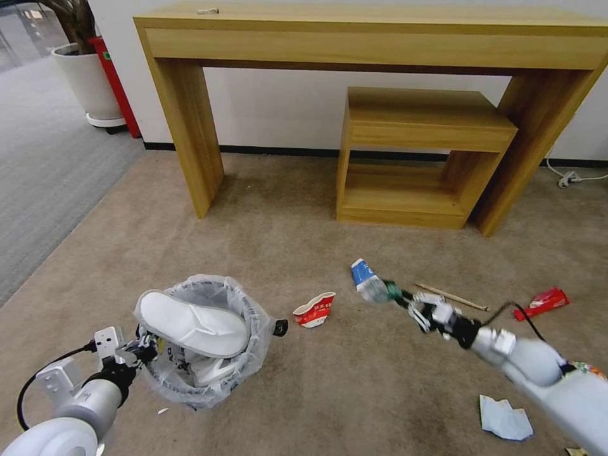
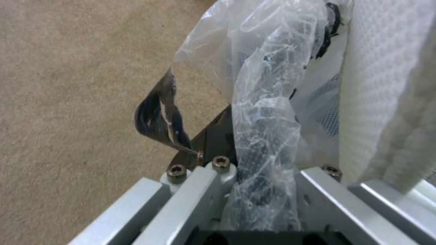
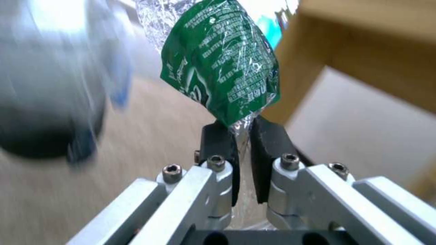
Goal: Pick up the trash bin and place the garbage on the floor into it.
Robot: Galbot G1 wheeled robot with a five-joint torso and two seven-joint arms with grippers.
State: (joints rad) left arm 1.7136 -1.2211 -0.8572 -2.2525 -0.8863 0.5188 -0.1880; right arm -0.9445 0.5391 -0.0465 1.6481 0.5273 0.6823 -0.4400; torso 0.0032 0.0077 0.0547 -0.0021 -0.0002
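Two grippers were busy: left gripper pinched the trash bin rim; right gripper clamped the green-label wrapper, needing carriage left over the bin.

Two arms, glossy white rounded shells with black joint collars. Left hand: white block housing, black cable looped behind the wrist. Right hand: silver linkage, black cable arching over the forearm. Fingers: black pads on brushed-aluminium bars, socket-head screws at pivots.
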